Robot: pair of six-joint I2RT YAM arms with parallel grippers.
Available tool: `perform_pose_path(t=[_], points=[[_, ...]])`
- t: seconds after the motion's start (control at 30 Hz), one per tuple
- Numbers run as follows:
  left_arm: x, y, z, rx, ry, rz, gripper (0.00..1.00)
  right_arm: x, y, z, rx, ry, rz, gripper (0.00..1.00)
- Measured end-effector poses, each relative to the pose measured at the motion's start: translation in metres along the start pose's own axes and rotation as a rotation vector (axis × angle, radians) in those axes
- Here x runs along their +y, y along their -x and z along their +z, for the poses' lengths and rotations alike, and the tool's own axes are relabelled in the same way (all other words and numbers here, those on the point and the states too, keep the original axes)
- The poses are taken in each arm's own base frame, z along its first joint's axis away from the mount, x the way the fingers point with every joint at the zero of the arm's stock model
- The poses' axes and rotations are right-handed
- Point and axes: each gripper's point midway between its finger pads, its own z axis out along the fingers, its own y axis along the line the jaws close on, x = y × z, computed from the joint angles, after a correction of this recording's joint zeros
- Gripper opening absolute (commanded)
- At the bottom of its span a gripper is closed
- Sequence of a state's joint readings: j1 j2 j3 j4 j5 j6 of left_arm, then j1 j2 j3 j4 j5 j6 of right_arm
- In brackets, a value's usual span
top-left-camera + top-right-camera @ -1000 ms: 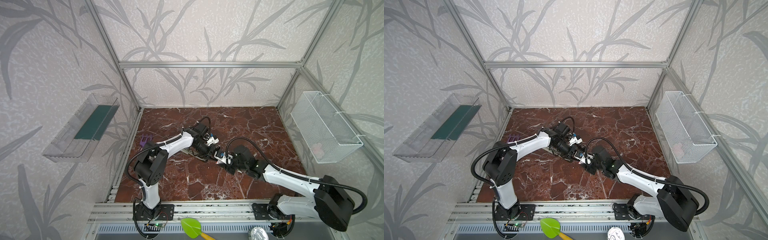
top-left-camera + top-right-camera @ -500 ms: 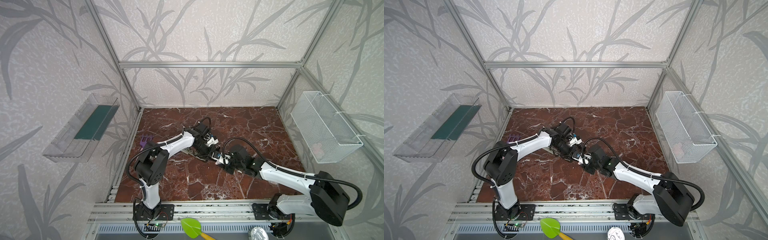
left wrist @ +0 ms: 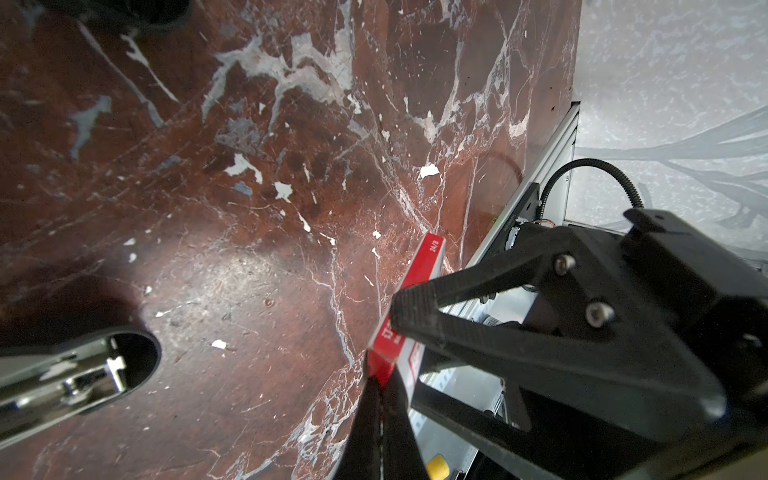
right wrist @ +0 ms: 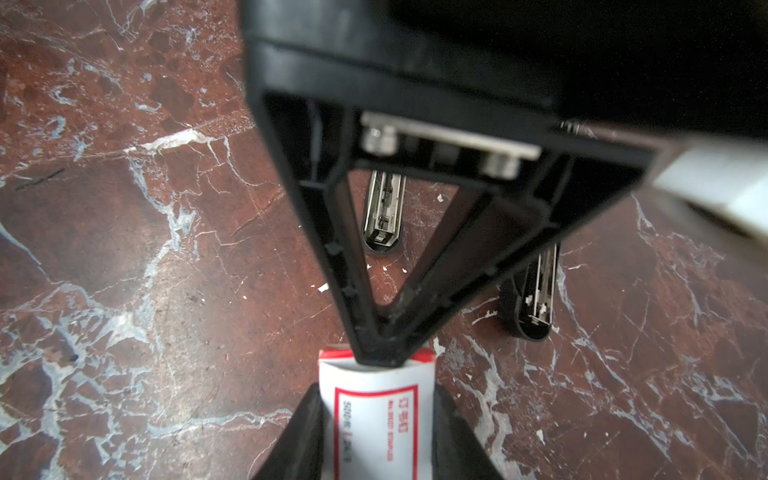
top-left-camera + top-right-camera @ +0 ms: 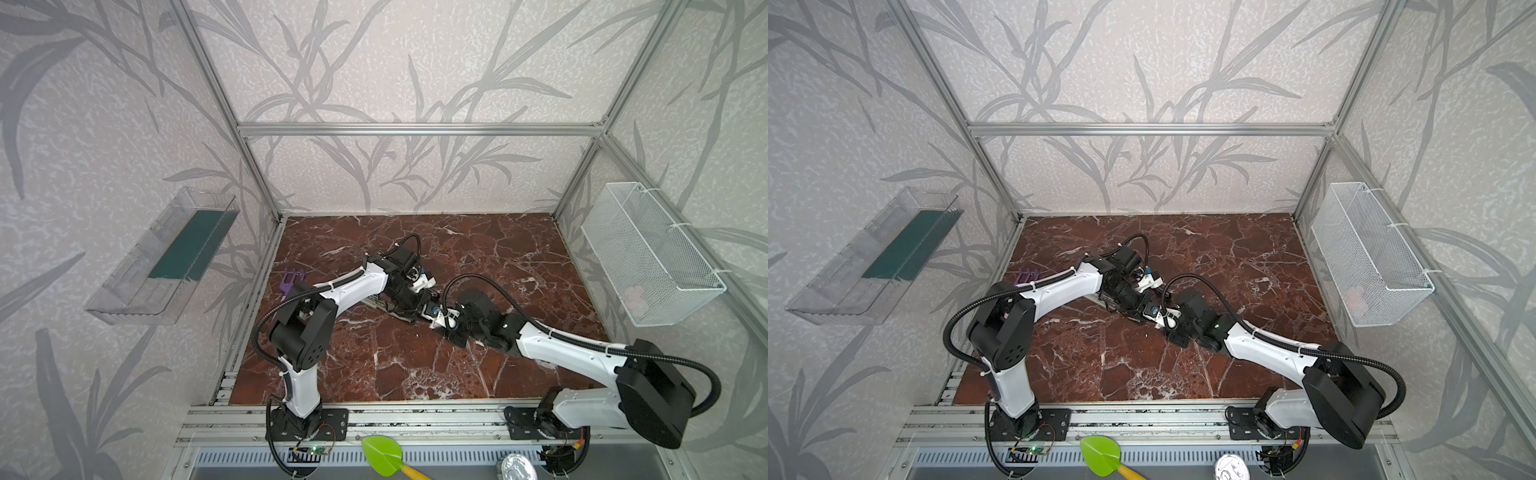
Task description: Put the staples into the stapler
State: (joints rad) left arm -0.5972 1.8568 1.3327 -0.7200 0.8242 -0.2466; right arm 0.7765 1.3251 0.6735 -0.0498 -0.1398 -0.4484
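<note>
The staples [image 4: 374, 424], a small white box with a red label, sit between the fingers of my right gripper [image 4: 376, 399], which is shut on the box's sides. My left gripper [image 3: 380, 380] is shut, and its tip touches the far red end of the staples [image 3: 419, 270]. The stapler [image 4: 382, 212] lies opened on the marble floor beyond the box, its second half [image 4: 532, 299] beside it. In both top views the two grippers [image 5: 432, 309] [image 5: 448, 321] meet mid-table, over the stapler [image 5: 380, 305]. Whether the box's inner tray shows, I cannot tell.
A purple tool [image 5: 293, 280] lies near the left wall. A white wire basket [image 5: 648, 257] hangs on the right wall and a clear shelf [image 5: 166, 257] on the left wall. A green scoop [image 5: 382, 455] lies in front of the rail.
My right arm has pushed slightly left, carrying the box closer to the left gripper. The left gripper has barely moved and stays shut.
</note>
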Motion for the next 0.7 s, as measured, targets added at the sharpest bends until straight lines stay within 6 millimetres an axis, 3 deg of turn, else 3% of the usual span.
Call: perform_pose_path(t=[0.37,0.7], points=[[0.005,0.006,0.005,-0.013,-0.004,-0.011,0.0,-0.004,-0.005,0.006,0.036,-0.018,-0.016,0.43],[0.03,0.012,0.023,-0.009,0.017,-0.083,0.0,-0.011,-0.027,0.02,0.185,-0.008,0.01,0.44]])
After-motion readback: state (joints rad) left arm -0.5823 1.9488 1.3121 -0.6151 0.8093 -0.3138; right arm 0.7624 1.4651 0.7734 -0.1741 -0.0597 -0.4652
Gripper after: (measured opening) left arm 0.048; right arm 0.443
